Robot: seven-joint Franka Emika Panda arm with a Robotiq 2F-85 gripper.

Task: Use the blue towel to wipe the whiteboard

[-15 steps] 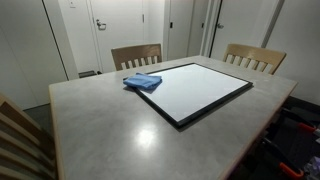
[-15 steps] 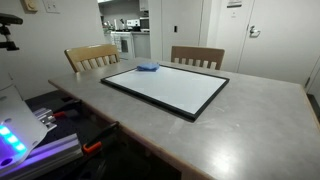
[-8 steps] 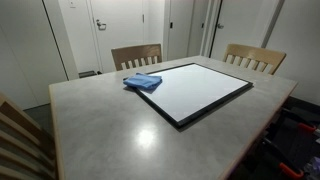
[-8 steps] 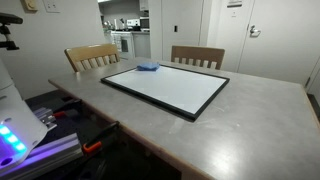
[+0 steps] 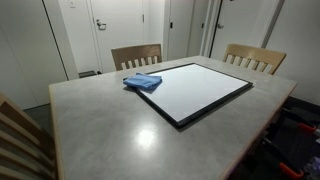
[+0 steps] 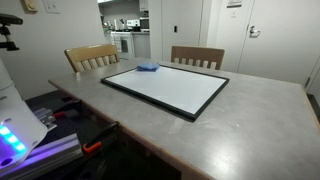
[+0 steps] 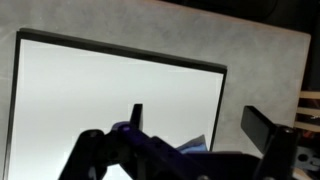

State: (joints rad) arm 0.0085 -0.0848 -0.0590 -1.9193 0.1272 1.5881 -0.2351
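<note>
As seen from the wrist cam, the gripper (image 7: 196, 116) stands wide: two dark fingers (image 7: 137, 114) well apart, nothing gripped btwn them, no contact w/ anything. It hangs over the whiteboard (image 7: 100, 95), cam looking down at the glossy white face & thin black frame; one finger sits over the white area, the other past the board's edge on the grey side. A small blue fleck shows low btwn the fingers, too small to tell what it is. Only the wrist cam shows the hand, so the arm's pose beyond that can't be told.

The board lies flat on the grey table (image 5: 100, 135), set roughly parallel to the table edges in both exterior views (image 6: 165, 88). Its surface looks plain white (image 5: 200, 90).

The blue towel (image 5: 143, 81) lies rumpled on the board's corner nearest a wooden chair (image 5: 136, 55), covering the frame there & spilling a bit onto the tabletop. In an exterior view it's at the far corner of the board (image 6: 148, 67). It's apart from the gripper.

A 2nd chair (image 5: 253, 57) stands at the table's far side; white doors behind.
</note>
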